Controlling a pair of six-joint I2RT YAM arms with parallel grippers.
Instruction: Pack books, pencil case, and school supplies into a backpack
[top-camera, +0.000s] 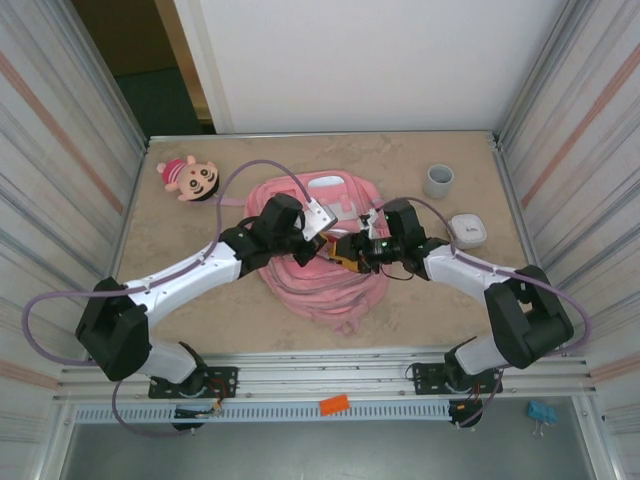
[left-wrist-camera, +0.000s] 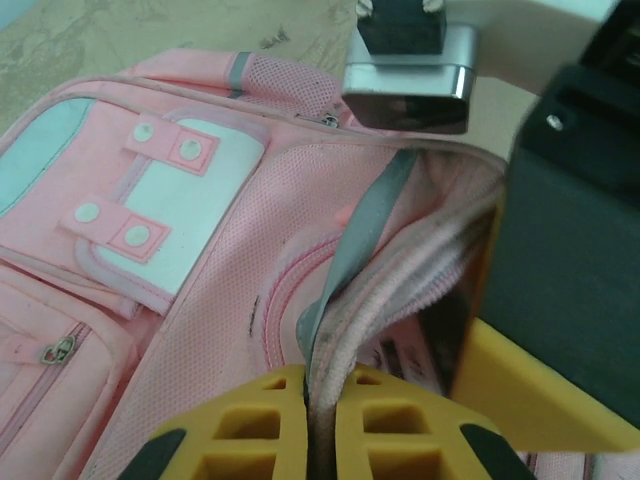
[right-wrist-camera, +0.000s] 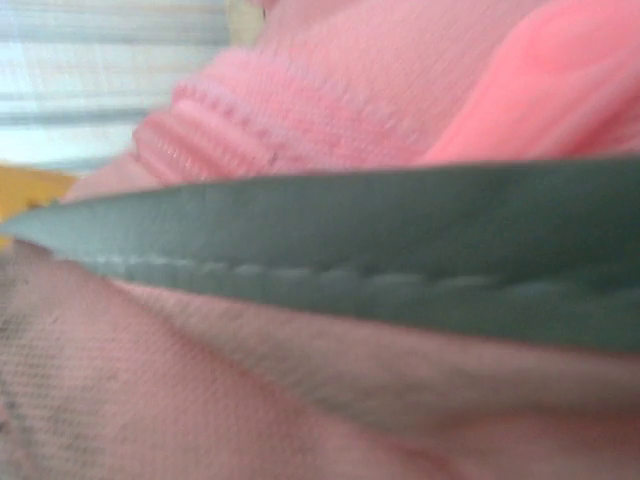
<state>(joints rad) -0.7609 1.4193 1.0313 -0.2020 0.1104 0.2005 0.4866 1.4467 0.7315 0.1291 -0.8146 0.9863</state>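
1. The sand-coloured table (top-camera: 420, 310) is sitting inside ribbed metal walls, and both arms are reaching in from the near edge to meet over its middle.
2. The pink backpack (top-camera: 330, 290) is lying at the table's centre.
3. The left gripper (left-wrist-camera: 308, 405) is pinching nearly closed on the backpack's zip rim together with a grey strip (left-wrist-camera: 365, 230) of trim, holding the mouth apart.
4. The right gripper (top-camera: 352, 256) is reaching into that gap from the right. I cannot tell how wide its fingers are standing, or whether they are gripping anything.
5. Close to the right wrist camera, the backpack's grey-green, stitched trim is stretching across the pink fabric.
6. The step in hand looks like opening up the backpack. The next move calls for the left gripper to let go of the rim.
7. Farther back, a plush doll (top-camera: 188, 178) is lying at the far left and a grey cup (top-camera: 438, 180) is standing at the far right, both apart from the backpack.
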